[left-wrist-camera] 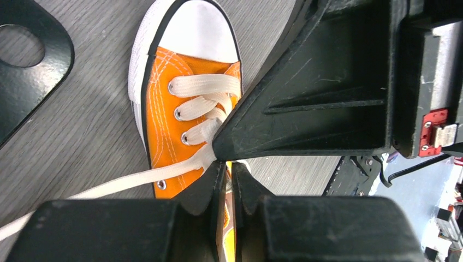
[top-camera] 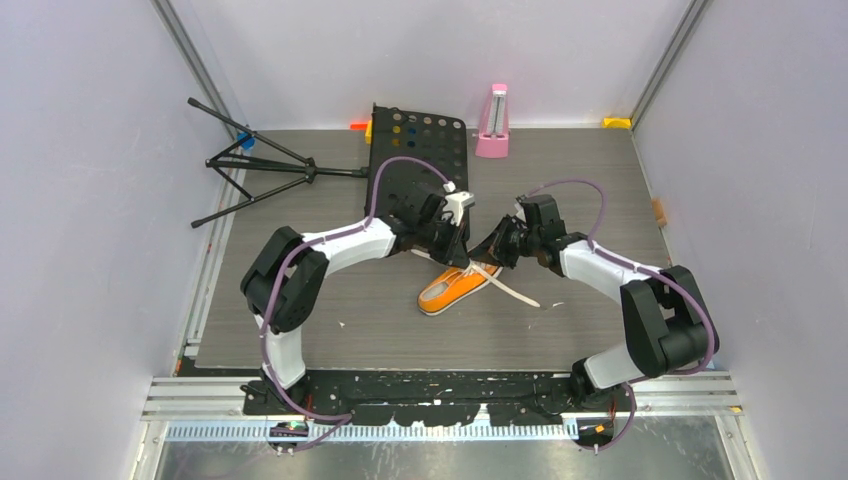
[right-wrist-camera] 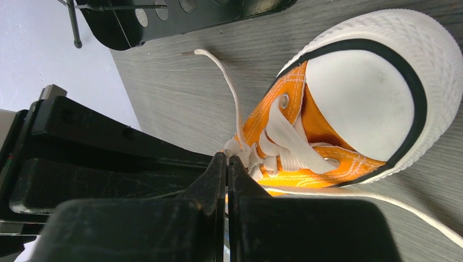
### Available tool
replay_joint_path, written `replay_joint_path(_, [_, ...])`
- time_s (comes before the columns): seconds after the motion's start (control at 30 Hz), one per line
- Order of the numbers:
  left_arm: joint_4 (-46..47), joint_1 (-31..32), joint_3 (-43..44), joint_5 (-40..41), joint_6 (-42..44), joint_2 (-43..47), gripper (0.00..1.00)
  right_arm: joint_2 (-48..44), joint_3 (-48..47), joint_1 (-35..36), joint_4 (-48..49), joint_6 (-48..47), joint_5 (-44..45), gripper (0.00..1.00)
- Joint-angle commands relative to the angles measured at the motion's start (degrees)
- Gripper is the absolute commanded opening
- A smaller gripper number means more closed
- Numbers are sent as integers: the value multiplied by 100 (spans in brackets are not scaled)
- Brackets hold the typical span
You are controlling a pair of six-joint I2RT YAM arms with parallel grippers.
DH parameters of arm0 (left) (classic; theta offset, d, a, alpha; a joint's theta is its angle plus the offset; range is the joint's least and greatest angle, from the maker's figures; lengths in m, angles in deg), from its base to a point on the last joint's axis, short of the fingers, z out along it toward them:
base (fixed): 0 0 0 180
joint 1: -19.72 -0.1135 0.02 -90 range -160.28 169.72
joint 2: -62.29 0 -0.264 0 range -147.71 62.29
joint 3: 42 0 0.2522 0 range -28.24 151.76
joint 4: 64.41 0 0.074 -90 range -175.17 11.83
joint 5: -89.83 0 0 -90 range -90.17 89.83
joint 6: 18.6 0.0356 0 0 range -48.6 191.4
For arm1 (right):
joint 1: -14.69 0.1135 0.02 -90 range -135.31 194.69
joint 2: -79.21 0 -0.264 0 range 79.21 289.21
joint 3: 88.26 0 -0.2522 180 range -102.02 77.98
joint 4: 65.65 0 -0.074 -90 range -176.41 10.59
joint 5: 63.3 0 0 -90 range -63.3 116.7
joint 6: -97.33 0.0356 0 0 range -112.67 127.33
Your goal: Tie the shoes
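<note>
While the small orange canvas sneaker (top-camera: 452, 291) with its white toe cap sits near the middle of the grey wood-grain table (top-camera: 330, 330), both grippers meet over its flat white laces (left-wrist-camera: 203, 85). The left gripper (left-wrist-camera: 229, 165) shows only a thin slit between its jaws. Whether they pinch the lace I cannot tell. The right gripper (right-wrist-camera: 227, 159) is pressed closed, with its tips against the lace crossing. One loose lace end (top-camera: 515, 293) trails across the table.
</note>
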Motion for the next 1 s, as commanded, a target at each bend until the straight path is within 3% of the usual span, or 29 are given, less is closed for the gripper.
replay_joint_path(0.0, [547, -18, -75, -420, -186, -43, 12, 23, 3, 38, 606, 406, -141, 0])
replay_joint_path(0.4, [1355, -43, -492, -319, -498, 43, 27, 53, 473, 51, 1228, 1093, -170, 0])
replay_joint_path(0.97, [3356, -63, -1422, 329, -1548, 151, 26, -59, 1497, 64, 2829, 2968, -18, 0])
